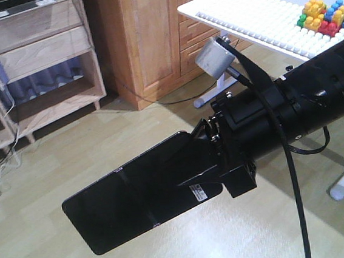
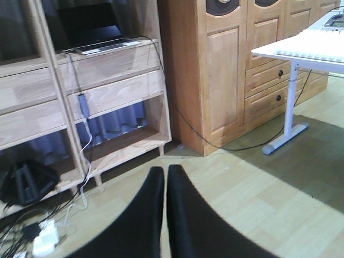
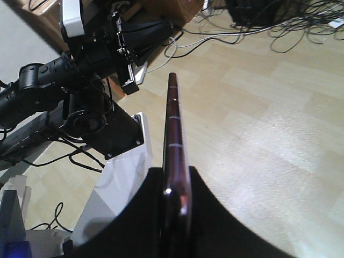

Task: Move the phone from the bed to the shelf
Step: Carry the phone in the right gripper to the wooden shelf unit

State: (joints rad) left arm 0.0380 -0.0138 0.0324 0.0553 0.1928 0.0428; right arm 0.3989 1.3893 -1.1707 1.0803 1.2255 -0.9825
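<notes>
Now mid-carry, the right end effector is clamped on the phone; hold it firm and level while approaching the shelf. The left end effector is closed, empty.

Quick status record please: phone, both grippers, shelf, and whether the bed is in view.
phone: clamped in right gripper, in the air above the wood floor
right gripper: shut on phone
left gripper: shut, empty
shelf: ahead to the left, laptop on an upper board
bed: not in view
task stage: phone not yet on shelf
</notes>
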